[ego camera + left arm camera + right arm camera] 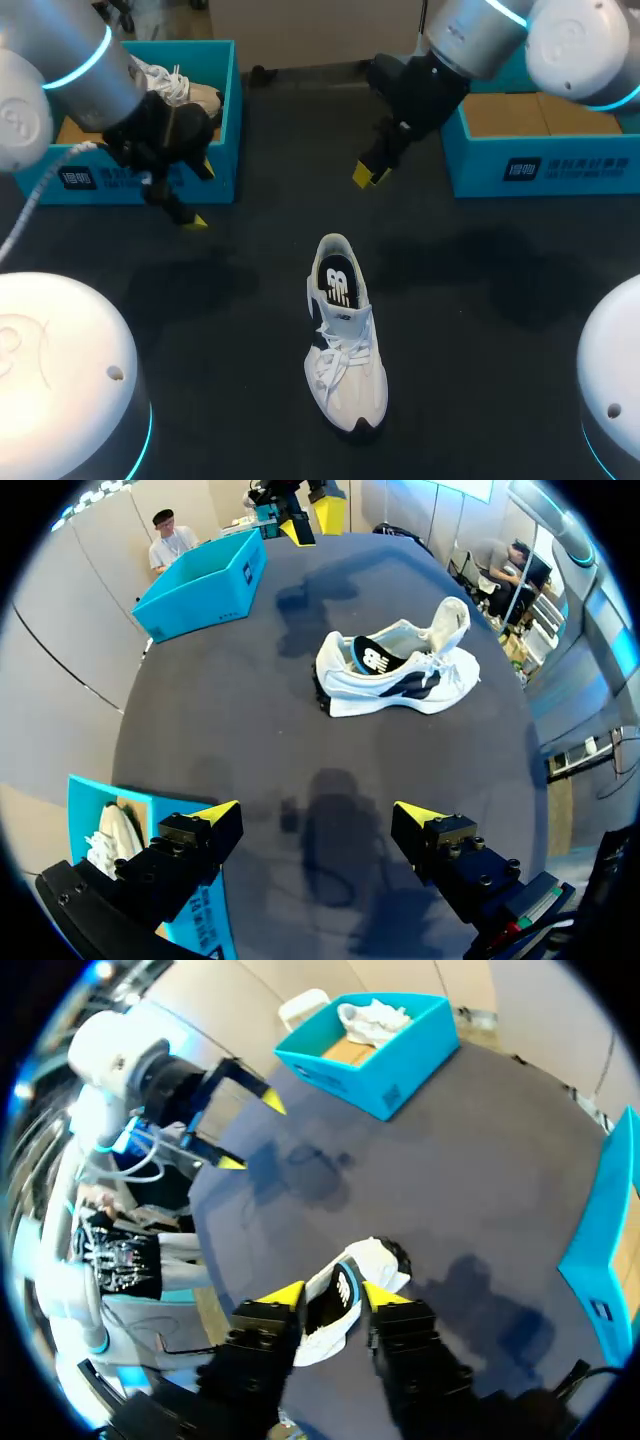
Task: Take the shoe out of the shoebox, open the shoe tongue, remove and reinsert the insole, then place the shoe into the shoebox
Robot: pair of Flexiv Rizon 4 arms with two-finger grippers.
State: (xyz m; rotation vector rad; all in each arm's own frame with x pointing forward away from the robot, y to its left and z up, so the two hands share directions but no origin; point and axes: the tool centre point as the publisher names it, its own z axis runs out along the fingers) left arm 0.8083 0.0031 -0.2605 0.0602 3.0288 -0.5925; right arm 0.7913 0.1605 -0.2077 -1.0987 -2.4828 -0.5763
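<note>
Shoe [343,335]: it stands in the middle of the tabletop [480,300] with its toe toward the robot. No hand touches it. It is out in the open, where both hands can get at it.
Insole [337,282]: black, and it lies inside the shoe. It shows through the wide top.
Left hand [318,815]: wide open and holding nothing. It hangs over the tabletop, just beside the left box [150,185].
Right hand [370,176]: its fingers are a little apart and hold nothing. It hangs past the heel, pointing down, and I think it is set to go for the shoe.
Left box: far back, with another shoe [175,88] in it.
Right box [545,165]: far back. No shoe shows inside, so this shoe may go there.
</note>
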